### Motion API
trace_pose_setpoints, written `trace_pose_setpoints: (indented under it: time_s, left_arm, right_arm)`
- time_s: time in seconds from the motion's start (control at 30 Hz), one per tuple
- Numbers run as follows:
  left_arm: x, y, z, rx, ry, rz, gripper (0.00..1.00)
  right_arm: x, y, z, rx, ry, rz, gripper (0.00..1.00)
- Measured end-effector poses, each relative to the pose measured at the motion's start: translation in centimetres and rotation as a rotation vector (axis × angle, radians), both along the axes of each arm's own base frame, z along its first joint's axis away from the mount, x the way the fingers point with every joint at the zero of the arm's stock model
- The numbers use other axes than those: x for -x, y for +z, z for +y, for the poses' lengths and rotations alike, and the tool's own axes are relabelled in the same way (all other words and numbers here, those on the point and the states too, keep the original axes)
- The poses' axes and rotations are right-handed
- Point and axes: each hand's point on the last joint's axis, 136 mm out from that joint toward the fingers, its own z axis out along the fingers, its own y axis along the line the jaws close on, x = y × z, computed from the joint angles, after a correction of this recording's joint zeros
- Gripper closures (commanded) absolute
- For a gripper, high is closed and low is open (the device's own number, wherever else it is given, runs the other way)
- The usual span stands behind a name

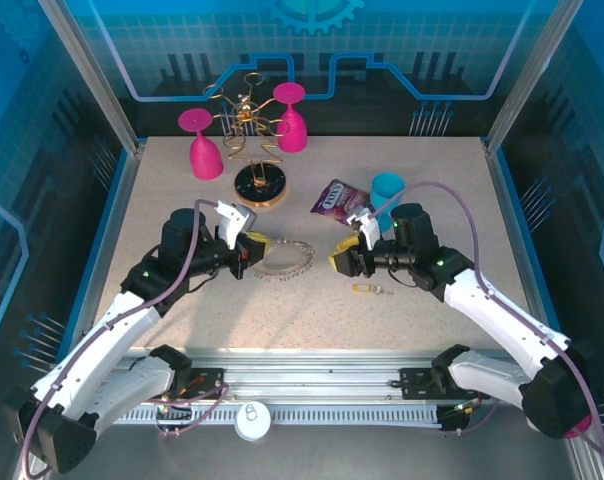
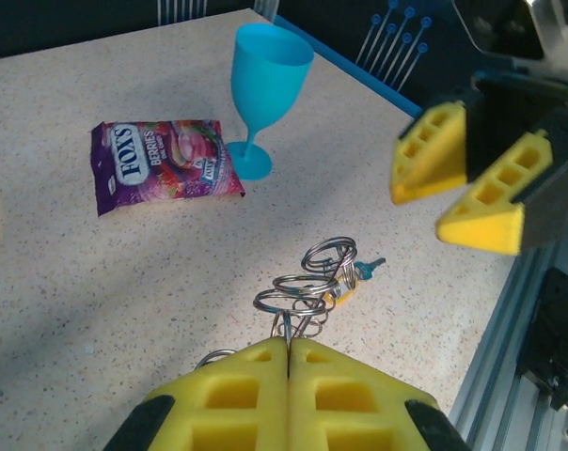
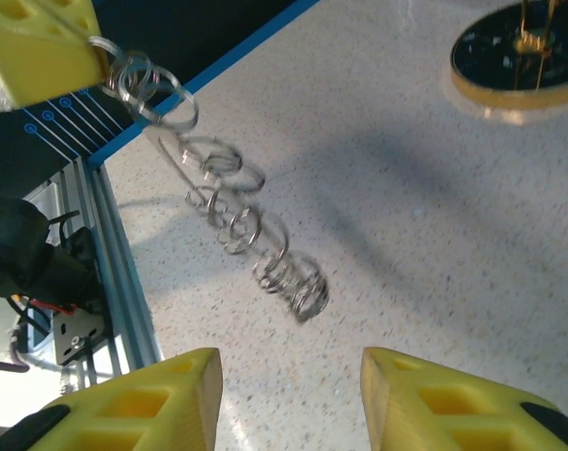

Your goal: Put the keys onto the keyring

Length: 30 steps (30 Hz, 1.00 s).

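1. The worktop point(image 1: 312, 330) carries clutter only on its far side: a gold wire stand point(image 1: 250, 120), two pink goblets point(image 1: 200, 143), a snack packet point(image 1: 334, 198) and a blue goblet point(image 1: 387, 188). The packet and the blue goblet are close behind the work in the middle, so they need avoiding.
2. The left hand point(image 1: 247, 255) is clenched on the left rim of the keyring point(image 1: 282, 260), with its yellow pads pressed together. I judge its job is to be a steady clamp. It should not turn or sag while the other arm works.
3. The right hand point(image 1: 340, 258) is released. Its jaws stand parted with nothing between them, just right of the ring's free edge and facing it.
4. The keyring reaches rightward from the left hand. From the right wrist its wire loops point(image 3: 228, 216) hang above their own shadow, so it seems to be lifted off the worktop. One loop on the right edge should be offered squarely to the other hand.
5. The key point(image 1: 367, 289) lies flat on the worktop, just near of the right hand and apart from the ring.
   - The step in hand looks to be passing the ring to the right hand.
   - The key is best pinched by the yellow head, leaving the hole end free to thread.
   - The hand should come down straight, because a thing this small slides easily.
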Motion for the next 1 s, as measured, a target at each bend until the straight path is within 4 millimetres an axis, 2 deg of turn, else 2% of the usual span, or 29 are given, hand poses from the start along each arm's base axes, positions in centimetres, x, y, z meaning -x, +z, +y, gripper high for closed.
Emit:
trace_pose_setpoints:
  time_s: [0.13,0.27,0.47,0.73,1.0]
  left_arm:
    - [-0.9,-0.5,0.5,0.079,0.122,0.132,1.0]
    - [-1.7,-0.7,1.3,0.199,0.278,0.284,1.0]
    - [-2.0,-1.3,3.2,0.404,0.541,0.522,1.0]
    - [-1.7,-2.0,4.4,0.624,0.752,0.758,1.0]
    - [-1.9,-0.3,4.2,0.694,0.753,0.785,1.0]
  right_arm:
    - [0.7,-2.2,-0.8,-0.036,-0.073,0.067,0.58]
    - [1.3,-3.9,-0.3,-0.072,-0.092,0.09,0.58]
    - [2.2,-2.9,2.3,-0.081,-0.028,-0.022,0.61]
    - [5.2,-0.3,7.1,-0.065,0.133,-0.353,0.61]
    - [5.2,-2.5,10.7,-0.054,0.196,-0.429,0.61]
